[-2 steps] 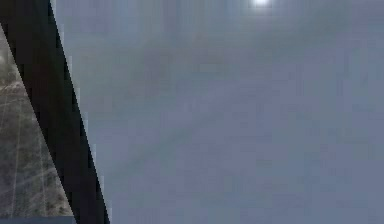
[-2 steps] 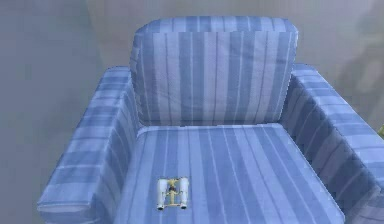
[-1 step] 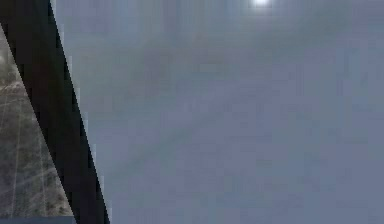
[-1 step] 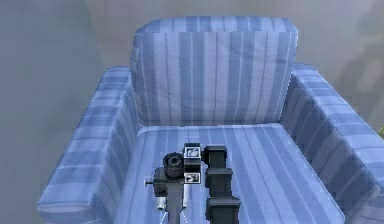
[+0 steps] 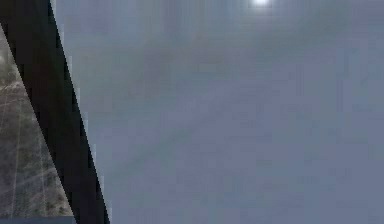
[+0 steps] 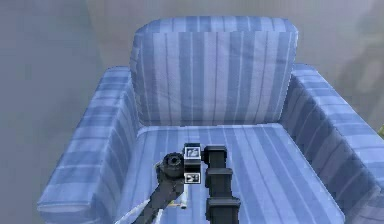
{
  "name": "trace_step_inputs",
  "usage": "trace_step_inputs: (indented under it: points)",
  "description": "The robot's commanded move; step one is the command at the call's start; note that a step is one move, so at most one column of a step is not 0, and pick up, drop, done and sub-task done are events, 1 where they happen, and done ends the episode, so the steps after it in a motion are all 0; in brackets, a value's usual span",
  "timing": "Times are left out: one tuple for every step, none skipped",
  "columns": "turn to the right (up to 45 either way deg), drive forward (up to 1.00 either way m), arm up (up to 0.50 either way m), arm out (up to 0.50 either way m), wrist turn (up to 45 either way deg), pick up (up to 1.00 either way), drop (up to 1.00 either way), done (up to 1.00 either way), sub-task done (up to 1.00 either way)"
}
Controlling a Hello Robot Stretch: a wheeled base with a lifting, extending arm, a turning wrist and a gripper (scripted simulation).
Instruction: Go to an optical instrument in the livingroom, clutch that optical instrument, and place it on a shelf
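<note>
In the arm side view my arm (image 6: 219, 186) rises from the bottom edge over the seat of a blue striped armchair (image 6: 215, 75). Two white marked squares (image 6: 192, 166) stand at its far end. Left of them is the gripper (image 6: 160, 192), its dark body and thin fingers slanting down and left over the front of the seat cushion (image 6: 260, 165). A small pale patch lies close by the gripper on the cushion; I cannot make out what it is. I cannot tell whether the gripper holds anything.
The armchair has a tall back and a broad padded armrest (image 6: 95, 140) on each side. Behind it is a pale wall (image 6: 50, 50). The forward view has a grey-blue wall (image 5: 230, 120), a dark slanted band (image 5: 60, 110) and a marbled grey surface (image 5: 22, 150) at its left.
</note>
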Motion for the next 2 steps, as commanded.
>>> trace_step_inputs:
  points:
    - [0.0,0.00,0.00,0.00,45.0,0.00,0.00,0.00,0.00]
    - [0.0,0.00,0.00,0.00,45.0,0.00,0.00,0.00,0.00]
